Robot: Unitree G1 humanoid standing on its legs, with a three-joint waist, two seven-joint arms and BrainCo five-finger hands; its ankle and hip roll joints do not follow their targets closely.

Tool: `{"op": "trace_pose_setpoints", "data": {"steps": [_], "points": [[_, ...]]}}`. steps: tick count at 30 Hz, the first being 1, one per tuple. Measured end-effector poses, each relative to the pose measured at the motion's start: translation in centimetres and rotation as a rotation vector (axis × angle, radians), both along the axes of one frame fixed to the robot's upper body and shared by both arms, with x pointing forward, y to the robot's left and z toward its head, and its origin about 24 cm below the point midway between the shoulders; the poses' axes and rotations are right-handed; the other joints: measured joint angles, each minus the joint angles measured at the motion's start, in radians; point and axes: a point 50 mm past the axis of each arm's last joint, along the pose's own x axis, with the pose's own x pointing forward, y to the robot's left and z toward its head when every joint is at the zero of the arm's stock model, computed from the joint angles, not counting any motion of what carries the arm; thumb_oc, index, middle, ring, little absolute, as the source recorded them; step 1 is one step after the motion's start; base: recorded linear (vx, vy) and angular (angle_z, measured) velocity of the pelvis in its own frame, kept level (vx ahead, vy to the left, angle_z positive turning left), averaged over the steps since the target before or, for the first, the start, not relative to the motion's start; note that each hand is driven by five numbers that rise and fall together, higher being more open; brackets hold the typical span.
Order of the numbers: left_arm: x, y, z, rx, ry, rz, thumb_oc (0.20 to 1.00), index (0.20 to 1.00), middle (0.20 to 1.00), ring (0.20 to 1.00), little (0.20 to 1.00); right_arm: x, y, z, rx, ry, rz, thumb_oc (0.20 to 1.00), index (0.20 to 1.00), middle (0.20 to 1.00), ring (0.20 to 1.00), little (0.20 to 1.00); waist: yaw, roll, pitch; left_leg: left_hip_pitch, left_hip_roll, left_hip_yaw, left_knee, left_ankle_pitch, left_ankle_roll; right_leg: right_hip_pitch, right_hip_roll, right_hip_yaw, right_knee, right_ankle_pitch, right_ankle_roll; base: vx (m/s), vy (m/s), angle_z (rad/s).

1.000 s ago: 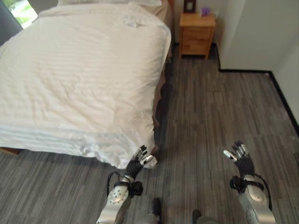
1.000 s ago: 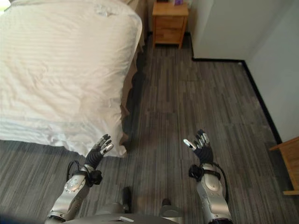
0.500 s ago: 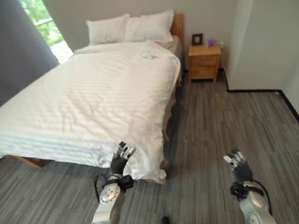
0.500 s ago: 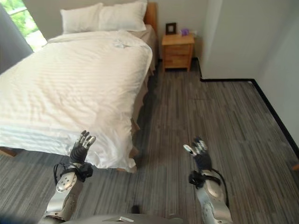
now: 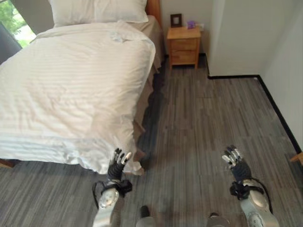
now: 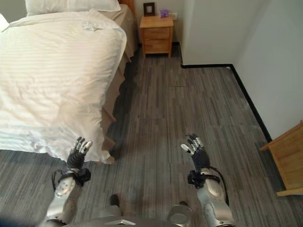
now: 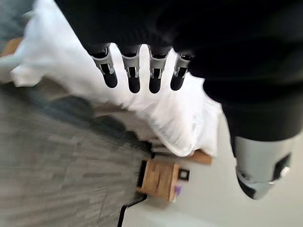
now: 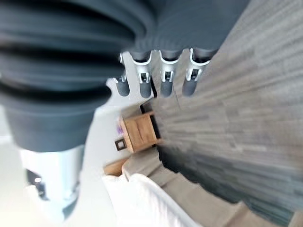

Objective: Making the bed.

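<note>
Closest to me, the left robot hand (image 5: 117,165) is raised just beside the hanging foot corner of the white duvet (image 5: 71,85), fingers straight and spread, holding nothing; I cannot tell whether it touches the cloth. The right robot hand (image 5: 235,161) is up over bare floor (image 5: 203,123), well apart from the bed (image 6: 111,90), fingers loose and also empty.

If that left robot hand grabs the drooping corner and pulls, I reckon the whole duvet could slide off toward the foot, since it already hangs lower there than along the side. With the right robot hand so far out, a one-handed tug would likely skew the cover.

The duvet lies flat over the mattress, its long axis running from the foot near the robot away to the headboard, with a small crumple (image 5: 117,36) near the top edge. Beyond that sit the pillows (image 5: 97,10), and past the bed's far corner a wooden nightstand (image 5: 183,39) against the wall.
</note>
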Motion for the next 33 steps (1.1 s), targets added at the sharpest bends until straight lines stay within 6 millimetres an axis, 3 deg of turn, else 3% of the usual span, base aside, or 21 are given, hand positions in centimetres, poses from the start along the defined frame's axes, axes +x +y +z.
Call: {"op": "trace_pose_setpoints", "data": {"steps": [1,2,3,4,7,8,10,15,19,22,23,25,26,27,28,29,31,32,33], "points": [[-0.5,0.3,-0.2,-0.006,0.013,0.007,1.0,1.0,1.0,1.0,1.0,0.1,-0.1,0.0,-0.012,0.0,0.011,1.0,1.0,1.0,1.0,1.0,0.024,-0.037,-0.007,0.017,-0.047,-0.039,0.042,-0.042,-0.049,0.002,0.01,0.019,-0.02,0.01,-0.021,0.02,-0.258,-0.34],[-1.0,0.5,-0.5,-0.01,0.024,0.011,1.0,1.0,1.0,1.0,1.0,0.1,-0.2,0.0,-0.03,0.006,0.036,1.0,1.0,1.0,1.0,1.0,0.029,-0.062,-0.02,0.026,-0.139,-0.123,0.078,-0.119,-0.111,0.012,0.003,0.05,-0.048,0.023,-0.035,0.02,-0.138,-0.53],[-1.1,0.4,-0.5,-0.012,0.025,0.009,1.0,1.0,1.0,1.0,1.0,0.0,-0.3,0.0,-0.031,0.007,0.042,1.0,1.0,1.0,1.0,1.0,0.039,-0.064,-0.028,0.045,-0.199,-0.172,0.08,-0.182,-0.136,0.028,-0.011,0.06,-0.082,0.043,-0.03,0.05,-0.206,-0.22],[-0.8,0.4,-0.1,-0.014,0.0,-0.008,1.0,1.0,1.0,1.0,1.0,-0.5,-1.0,-0.2,-0.04,0.022,0.022,1.0,1.0,1.0,1.0,1.0,0.036,-0.042,-0.034,0.108,-0.242,-0.11,-0.001,-0.201,-0.092,0.081,0.026,0.037,-0.152,0.083,-0.026,0.05,-0.117,0.07],[-0.3,0.6,0.5,0.007,-0.024,-0.041,1.0,1.0,1.0,1.0,1.0,-1.0,-0.6,-0.8,-0.026,0.054,0.029,1.0,1.0,1.0,1.0,1.0,0.026,-0.025,-0.044,0.16,-0.204,-0.066,-0.085,-0.214,-0.086,0.135,0.084,-0.002,-0.225,0.097,-0.036,0.08,-0.039,0.2],[-0.3,0.4,0.4,0.006,-0.021,-0.052,1.0,1.0,1.0,1.0,1.0,-0.9,-0.7,-0.8,-0.02,0.05,0.016,1.0,1.0,1.0,1.0,1.0,0.02,-0.024,-0.044,0.164,-0.218,-0.07,-0.106,-0.228,-0.091,0.138,0.084,-0.004,-0.235,0.105,-0.034,0.03,0.024,0.19],[0.0,0.0,0.6,0.005,-0.027,-0.069,1.0,1.0,1.0,1.0,1.0,-0.8,-0.5,-0.7,-0.009,0.042,0.006,1.0,1.0,1.0,1.0,1.0,0.011,0.005,-0.05,0.172,-0.217,-0.029,-0.14,-0.239,-0.049,0.14,0.091,-0.019,-0.245,0.108,-0.029,0.05,0.06,0.14],[1.2,0.0,2.0,0.02,-0.09,-0.074,1.0,1.0,1.0,1.0,1.0,0.7,0.8,-0.1,0.011,0.004,0.022,1.0,1.0,1.0,1.0,1.0,0.014,0.022,-0.056,0.197,-0.212,-0.024,-0.209,-0.277,-0.034,0.144,0.103,-0.021,-0.286,0.124,-0.005,0.07,0.093,0.02],[1.0,0.5,2.0,0.023,-0.09,-0.05,1.0,1.0,1.0,1.0,1.0,1.3,0.9,0.4,0.008,-0.018,0.027,1.0,1.0,1.0,1.0,1.0,0.025,0.036,-0.053,0.197,-0.22,-0.019,-0.209,-0.342,-0.015,0.143,0.085,-0.024,-0.286,0.132,0.017,0.08,0.135,0.04],[0.8,1.4,1.9,0.033,-0.076,-0.001,1.0,1.0,1.0,1.0,1.0,1.4,0.9,0.5,-0.023,-0.021,0.025,1.0,1.0,1.0,1.0,1.0,0.035,0.037,-0.051,0.195,-0.248,-0.018,-0.209,-0.361,0.001,0.122,0.056,-0.019,-0.248,0.117,0.035,0.11,0.213,0.0],[0.7,1.7,1.9,0.038,-0.073,0.017,1.0,1.0,1.0,1.0,1.0,1.4,1.0,0.5,-0.026,-0.024,0.021,1.0,1.0,1.0,1.0,1.0,0.036,0.037,-0.049,0.195,-0.27,-0.018,-0.209,-0.372,0.013,0.098,0.034,-0.016,-0.2,0.103,0.044,0.03,0.147,-0.04],[0.8,2.4,2.2,0.056,-0.081,0.04,1.0,1.0,1.0,1.0,1.0,1.7,1.2,0.7,-0.023,-0.041,0.009,1.0,1.0,1.0,1.0,1.0,0.035,0.027,-0.031,0.19,-0.312,-0.009,-0.199,-0.373,0.049,-0.014,-0.026,0.008,0.01,0.025,0.065,0.17,0.224,-0.08],[0.8,2.7,2.3,0.066,-0.083,0.047,1.0,1.0,1.0,1.0,1.0,1.7,1.6,0.6,-0.008,-0.038,0.008,1.0,1.0,1.0,1.0,1.0,0.039,0.024,-0.025,0.177,-0.335,0.004,-0.18,-0.387,0.059,-0.05,-0.044,0.018,0.073,0.028,0.073,0.29,0.202,-0.27],[1.1,3.1,2.6,0.075,-0.093,0.06,1.0,1.0,1.0,1.0,1.0,2.3,2.1,1.0,-0.003,-0.061,0.018,1.0,1.0,1.0,1.0,1.0,0.041,0.018,0.016,0.173,-0.34,0.019,-0.137,-0.413,0.085,-0.121,-0.071,0.029,0.224,0.033,0.081,0.29,0.077,-0.52],[1.1,3.3,2.4,0.08,-0.081,0.072,1.0,1.0,1.0,1.0,1.0,2.3,2.4,0.9,-0.006,-0.059,0.038,1.0,1.0,1.0,1.0,1.0,0.035,0.026,0.052,0.203,-0.331,0.03,-0.134,-0.435,0.085,-0.253,-0.096,0.014,0.44,0.037,0.105,0.37,0.021,-0.27],[1.1,3.4,2.5,0.087,-0.083,0.073,1.0,1.0,1.0,1.0,1.0,1.7,2.6,0.5,-0.015,-0.039,0.049,1.0,1.0,1.0,1.0,1.0,0.02,0.025,0.054,0.208,-0.325,0.022,-0.133,-0.441,0.094,-0.299,-0.081,-0.002,0.438,0.038,0.107,0.48,-0.032,-0.03],[1.2,3.9,2.8,0.11,-0.089,0.068,1.0,1.0,1.0,1.0,1.0,1.2,2.2,0.2,-0.025,-0.026,0.042,1.0,1.0,1.0,1.0,1.0,-0.003,0.001,0.058,0.192,-0.314,-0.009,-0.135,-0.453,0.079,-0.344,0.028,0.026,0.227,0.035,0.096,0.65,-0.116,0.51],[1.5,4.2,3.1,0.124,-0.098,0.062,1.0,1.0,1.0,1.0,1.0,0.8,2.3,-0.1,-0.013,-0.016,0.037,1.0,1.0,1.0,1.0,1.0,-0.027,-0.038,0.049,0.194,-0.325,-0.041,-0.147,-0.474,0.055,-0.322,0.066,0.052,0.048,0.045,0.079,0.84,-0.184,1.11],[2.0,4.6,3.3,0.14,-0.1,0.061,1.0,1.0,1.0,1.0,1.0,0.7,2.4,-0.1,0.005,-0.024,0.021,1.0,1.0,1.0,1.0,1.0,-0.046,-0.083,0.059,0.16,-0.346,-0.049,-0.048,-0.512,0.064,-0.288,0.053,0.071,-0.089,0.086,0.06,1.01,-0.238,0.87]]}}
